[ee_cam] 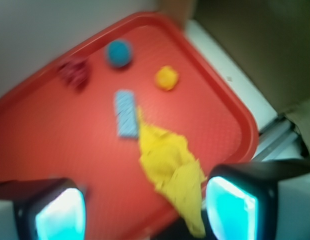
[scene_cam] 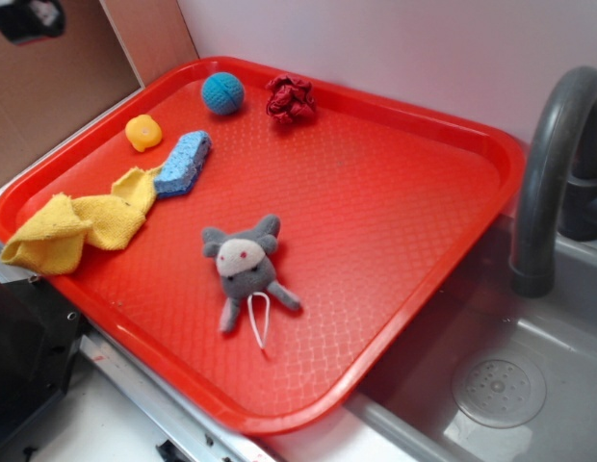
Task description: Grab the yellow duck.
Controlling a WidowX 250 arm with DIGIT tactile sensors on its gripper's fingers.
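Observation:
The yellow duck (scene_cam: pixel 143 132) is a small rounded yellow-orange toy on the red tray (scene_cam: pixel 395 192), near its far left corner. In the wrist view the duck (ee_cam: pixel 166 78) lies far ahead, right of centre. My gripper (ee_cam: pixel 145 210) is open and empty, high above the tray's near left part, with its cyan-padded fingers (ee_cam: pixel 230 212) wide apart; the yellow cloth shows between them. In the exterior view only a dark piece of the arm (scene_cam: pixel 27 17) shows at the top left corner.
A blue knitted ball (scene_cam: pixel 222 93), a red crumpled thing (scene_cam: pixel 290 98), a blue sponge (scene_cam: pixel 183 164), a yellow terry cloth (scene_cam: pixel 82 221) and a grey plush mouse (scene_cam: pixel 246 267) lie on the tray. A sink (scene_cam: pixel 501 385) with a grey faucet (scene_cam: pixel 549 173) is at the right.

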